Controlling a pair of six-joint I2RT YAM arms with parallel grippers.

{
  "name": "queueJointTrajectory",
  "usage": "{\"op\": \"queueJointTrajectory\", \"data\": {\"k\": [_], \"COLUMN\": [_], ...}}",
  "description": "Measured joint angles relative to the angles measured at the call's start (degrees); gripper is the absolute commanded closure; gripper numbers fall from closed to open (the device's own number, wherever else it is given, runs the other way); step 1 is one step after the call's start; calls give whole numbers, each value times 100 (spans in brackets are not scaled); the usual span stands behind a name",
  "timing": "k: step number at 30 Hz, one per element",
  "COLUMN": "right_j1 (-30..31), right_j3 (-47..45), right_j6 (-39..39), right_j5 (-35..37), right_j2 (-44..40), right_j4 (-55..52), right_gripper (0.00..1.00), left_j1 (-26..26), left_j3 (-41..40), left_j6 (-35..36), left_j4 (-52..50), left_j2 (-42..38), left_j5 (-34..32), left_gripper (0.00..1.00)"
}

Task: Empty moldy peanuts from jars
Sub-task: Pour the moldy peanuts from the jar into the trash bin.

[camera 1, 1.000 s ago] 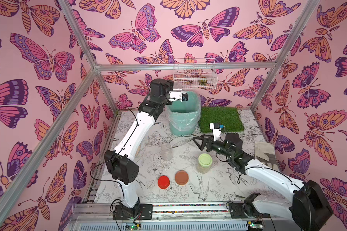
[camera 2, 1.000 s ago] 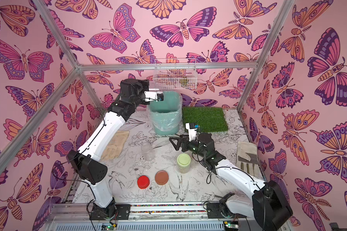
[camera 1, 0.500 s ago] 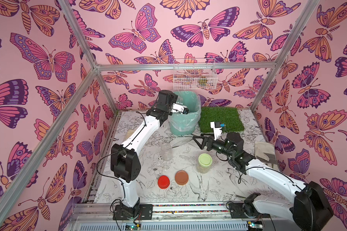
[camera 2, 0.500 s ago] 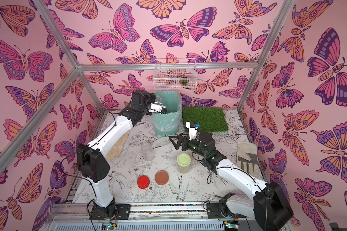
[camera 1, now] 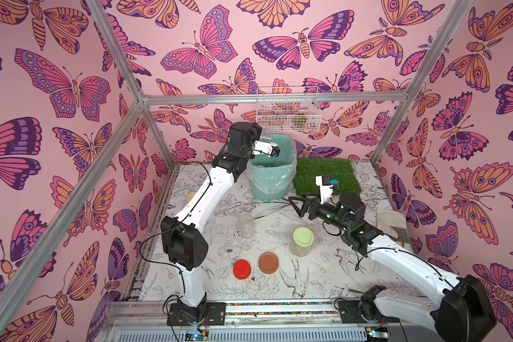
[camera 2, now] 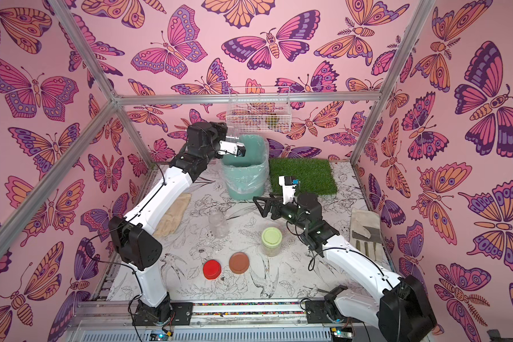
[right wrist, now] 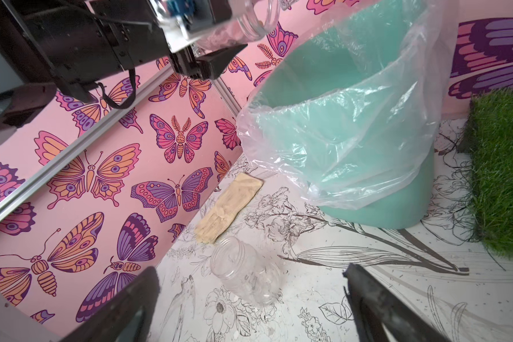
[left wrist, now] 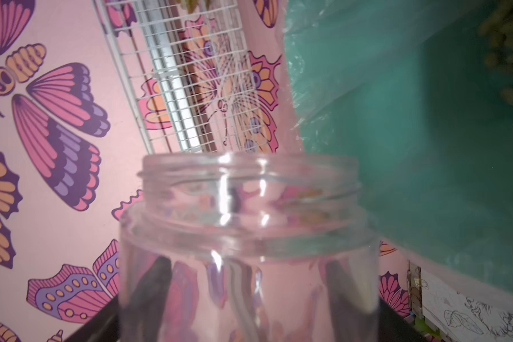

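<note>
Pink walls printed with big butterflies close in a white tabletop (camera 1: 317,278) covered in black line drawings of flowers and birds. At the back of it stands a teal plastic bin (camera 1: 271,183) lined with a clear bag, and all places here are given from that bin.

The left gripper (left wrist: 243,284) is clamped on a clear, lidless plastic jar (left wrist: 249,207), with its dark fingers (left wrist: 151,293) pressed against opposite sides of the wall. This held jar is raised beside the bin's rim on the left arm's side. It is tipped far off upright, and only the wallpaper shows through it. Deep in the bin the left wrist view catches blurred, dull yellowish lumps (left wrist: 510,47); I cannot tell what they are.

A second clear lidless jar (camera 1: 245,225) stands upright on the tabletop in front of the bin. Farther from the bin, toward the right arm, a clear jar with a light green screw lid (camera 1: 303,237) stands upright. The moldy peanuts (camera 1: 299,251) sit inside it as a pale tan mass. A round red lid (camera 1: 242,269) and a round brown lid (camera 1: 268,262) lie flat side by side, farthest from the bin.

The right gripper (camera 1: 296,205) hovers just in front of the bin, its jaws spread wide and holding nothing. A green artificial-grass mat (camera 1: 326,174) lies just beside the bin on the right arm's side. A white wire basket (camera 1: 288,109) hangs on the wall above the bin.
</note>
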Motion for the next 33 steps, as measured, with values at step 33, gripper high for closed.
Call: {"op": "queueJointTrajectory", "data": {"k": [33], "right_j1": [0], "right_j3": [643], "right_j6": [-411], "right_j5": [98], "right_j2": [144], "right_j4": [-605], "right_gripper": [0], "left_j1": [251], "left_j3": [-835], "left_j6": [-750], "left_j4": [20], "left_j2": [-210], "left_j5": [-22], "left_gripper": [100]}}
